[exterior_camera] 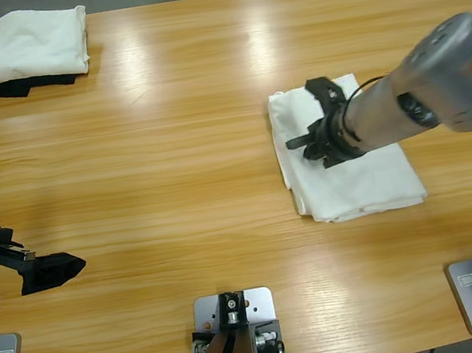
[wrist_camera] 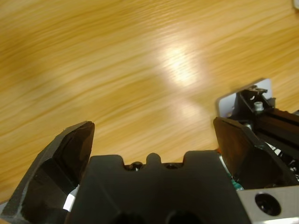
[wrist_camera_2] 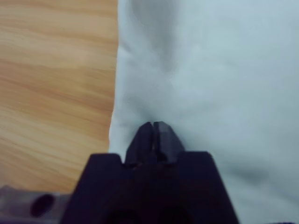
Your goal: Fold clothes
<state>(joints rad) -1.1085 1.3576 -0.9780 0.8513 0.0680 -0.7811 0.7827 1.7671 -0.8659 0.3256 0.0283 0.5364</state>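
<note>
Folded shirt: a white T-shirt (exterior_camera: 347, 162), folded into a rough rectangle of several layers, lies flat on the table (exterior_camera: 169, 133). It is the landmark for the lines below.
Shirt edges: in the high view the layered edges show along its left and bottom sides.
Right hand: the right hand (exterior_camera: 297, 142) is over the upper left part of the folded shirt, its arm coming in from the right edge above the cloth.
Right hand state: in the right wrist view its jaws are pressed together at the tips (wrist_camera_2: 154, 128), down against the white cloth close to the shirt's folded edge; whether any cloth is caught between them cannot be told.
Stack: a second pile of white cloth (exterior_camera: 23, 43) sits far to the upper left of the folded shirt, at the table's corner, on top of something black (exterior_camera: 20, 86).
Left hand: the left hand (exterior_camera: 57, 268) is well to the lower left of the folded shirt, near the table's left edge, over bare wood.
Left hand state: its jaws stand wide apart with nothing between them (wrist_camera: 154, 140); only wood grain shows beyond.
</note>
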